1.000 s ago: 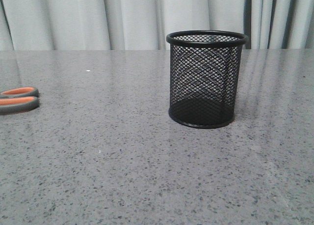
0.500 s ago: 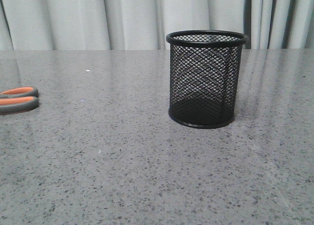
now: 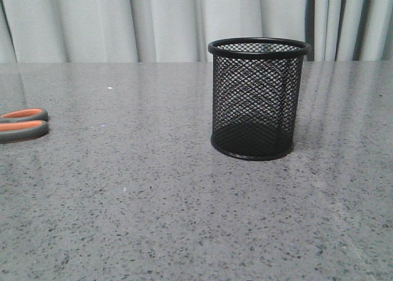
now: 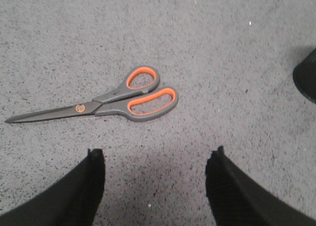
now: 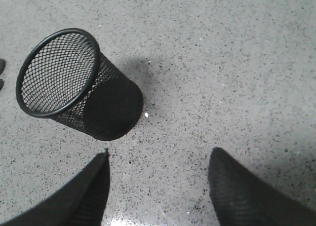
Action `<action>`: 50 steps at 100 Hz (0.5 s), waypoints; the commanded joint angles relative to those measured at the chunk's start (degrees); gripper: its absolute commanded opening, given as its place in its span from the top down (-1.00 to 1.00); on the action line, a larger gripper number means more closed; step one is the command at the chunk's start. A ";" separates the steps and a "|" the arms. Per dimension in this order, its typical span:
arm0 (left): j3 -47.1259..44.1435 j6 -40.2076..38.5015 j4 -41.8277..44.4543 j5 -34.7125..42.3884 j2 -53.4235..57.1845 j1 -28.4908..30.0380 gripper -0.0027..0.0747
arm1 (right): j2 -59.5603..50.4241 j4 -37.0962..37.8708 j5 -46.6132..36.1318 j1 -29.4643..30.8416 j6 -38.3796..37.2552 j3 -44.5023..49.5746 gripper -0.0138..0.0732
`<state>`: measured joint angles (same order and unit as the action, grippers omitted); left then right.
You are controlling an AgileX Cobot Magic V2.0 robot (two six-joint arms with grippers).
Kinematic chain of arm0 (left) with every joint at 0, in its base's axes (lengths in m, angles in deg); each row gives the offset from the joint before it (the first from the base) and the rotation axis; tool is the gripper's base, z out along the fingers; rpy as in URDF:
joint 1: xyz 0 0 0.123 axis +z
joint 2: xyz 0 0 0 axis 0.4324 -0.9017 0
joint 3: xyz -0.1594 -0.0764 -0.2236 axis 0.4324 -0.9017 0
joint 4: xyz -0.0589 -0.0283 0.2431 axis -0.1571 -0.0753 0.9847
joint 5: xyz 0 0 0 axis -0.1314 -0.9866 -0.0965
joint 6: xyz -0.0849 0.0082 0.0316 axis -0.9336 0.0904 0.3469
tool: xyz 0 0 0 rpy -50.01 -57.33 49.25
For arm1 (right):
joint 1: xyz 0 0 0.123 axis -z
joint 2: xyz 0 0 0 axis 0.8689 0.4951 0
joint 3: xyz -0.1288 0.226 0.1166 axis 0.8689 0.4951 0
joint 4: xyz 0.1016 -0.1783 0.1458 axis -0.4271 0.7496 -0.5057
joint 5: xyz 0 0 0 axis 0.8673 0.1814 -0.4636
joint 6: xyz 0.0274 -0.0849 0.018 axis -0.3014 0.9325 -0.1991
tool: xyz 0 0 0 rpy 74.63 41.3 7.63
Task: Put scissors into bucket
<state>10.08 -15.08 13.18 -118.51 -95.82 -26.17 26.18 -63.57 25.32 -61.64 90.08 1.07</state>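
Observation:
The scissors (image 4: 116, 100) lie flat and closed on the grey speckled table, with grey handles, orange inlays and an orange pivot. Only their handles (image 3: 23, 124) show at the left edge of the front view. My left gripper (image 4: 155, 154) is open and empty, above the table a little short of the scissors. The bucket (image 3: 258, 98), a black wire-mesh cup, stands upright right of the table's middle. It also shows in the right wrist view (image 5: 74, 85). My right gripper (image 5: 158, 157) is open and empty, above the table, off to the bucket's side.
The grey speckled table (image 3: 153, 201) runs back to pale curtains (image 3: 153, 20). A dark edge of the bucket (image 4: 306, 78) shows at the side of the left wrist view.

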 commanded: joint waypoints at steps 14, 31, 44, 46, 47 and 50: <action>4.64 9.58 -2.09 -5.68 -8.67 -0.51 -0.17 | 0.22 -1.89 -2.49 -0.08 1.89 -2.04 -0.23; 7.93 21.56 -0.96 -10.28 -18.36 -0.51 -0.16 | 0.22 -1.89 -1.81 -0.08 2.49 -2.04 -0.23; 10.38 32.12 -0.84 -10.18 -24.06 -0.65 -0.15 | 0.22 -1.99 -1.16 -0.08 3.23 -2.04 -0.23; 10.76 34.05 -0.84 -10.18 -24.76 -0.65 -0.15 | 0.22 -1.99 -1.11 -0.08 3.57 -2.04 -0.23; 10.76 34.71 -0.84 -10.18 -24.99 -0.65 -0.15 | 0.22 -1.99 -1.00 -0.08 3.59 -2.04 -0.23; 11.46 37.33 -0.84 -9.92 -26.05 -0.65 -0.15 | 0.22 -1.99 -1.00 -0.08 3.68 -2.04 -0.23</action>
<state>18.32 15.30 13.97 -129.83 -119.92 -26.39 26.18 -63.96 26.33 -61.64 92.26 1.07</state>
